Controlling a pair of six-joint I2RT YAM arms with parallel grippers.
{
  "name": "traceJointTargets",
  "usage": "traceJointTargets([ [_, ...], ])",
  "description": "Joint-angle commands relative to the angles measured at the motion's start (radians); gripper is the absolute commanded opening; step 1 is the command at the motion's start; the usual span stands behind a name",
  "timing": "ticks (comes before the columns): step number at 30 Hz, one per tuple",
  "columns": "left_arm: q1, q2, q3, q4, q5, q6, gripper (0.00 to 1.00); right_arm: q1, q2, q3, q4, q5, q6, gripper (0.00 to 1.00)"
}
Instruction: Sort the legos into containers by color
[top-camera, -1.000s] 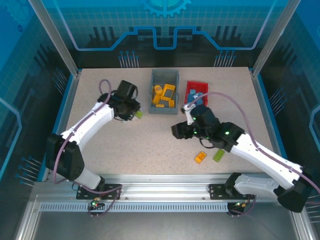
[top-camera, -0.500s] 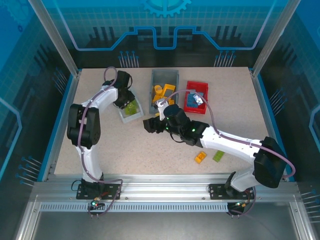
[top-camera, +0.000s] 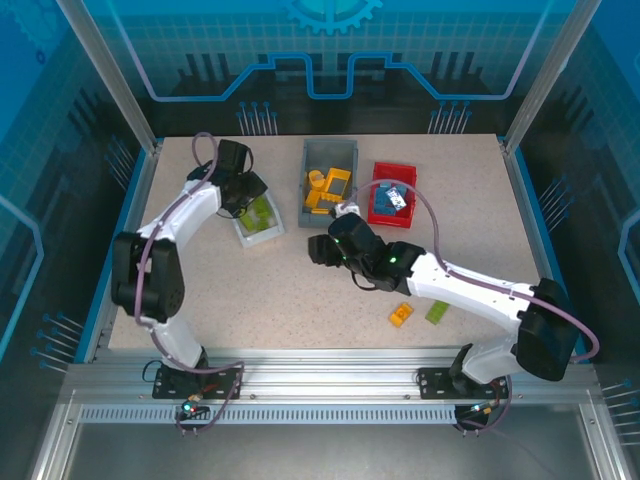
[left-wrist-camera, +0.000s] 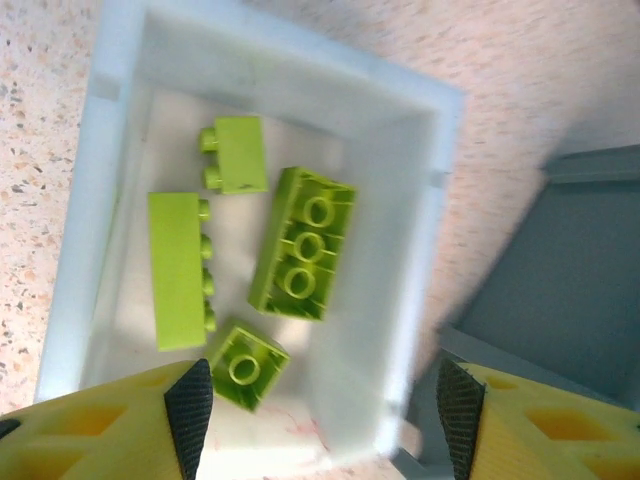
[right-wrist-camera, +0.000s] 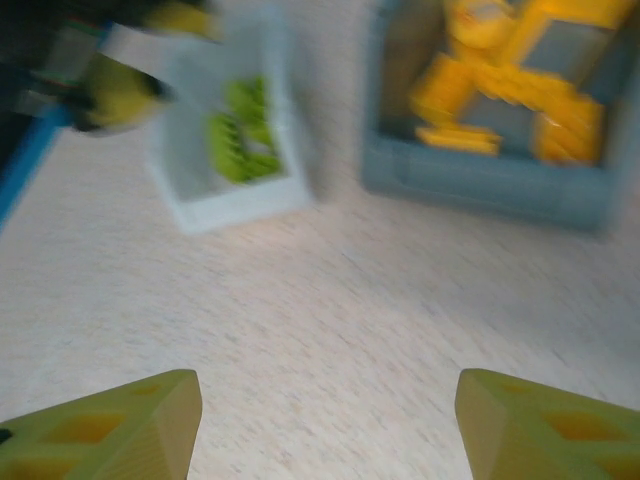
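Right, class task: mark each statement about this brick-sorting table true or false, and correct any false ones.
1. The white bin holds four lime green bricks. True.
2. The grey bin holds blue bricks. False: it holds yellow bricks.
3. An orange brick and a green brick lie loose on the table. True.
4. The right gripper grips a brick. False: its jaws are open and empty.
5. The left gripper hangs open above the white bin. True.
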Motion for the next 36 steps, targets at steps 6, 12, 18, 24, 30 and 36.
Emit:
traceJointTargets([
  [6, -0.229, -0.367, -0.242, 0.201, 0.154, 0.169, 0.64, 0.010, -0.172, -0.121, -0.637, -0.013, 0.650, 0.67],
  [12, -0.511, -0.545, -0.398, 0.196, 0.128, 0.274, 0.62, -0.031, -0.217, -0.278, -0.580, -0.133, 0.802, 0.75],
  [18, -0.692, -0.636, -0.504, 0.221, 0.079, 0.268, 0.61, -0.122, -0.191, -0.358, -0.504, -0.197, 0.790, 0.79],
  [24, -0.760, -0.663, -0.549, 0.290, 0.076, 0.262, 0.62, -0.202, -0.148, -0.416, -0.408, -0.248, 0.763, 0.70],
  [30, -0.778, -0.663, -0.524, 0.292, 0.075, 0.274, 0.62, -0.256, -0.096, -0.451, -0.336, -0.259, 0.722, 0.54],
  [36, -0.780, -0.692, -0.522, 0.248, -0.008, 0.265, 0.62, -0.254, -0.071, -0.437, -0.309, -0.239, 0.682, 0.33],
])
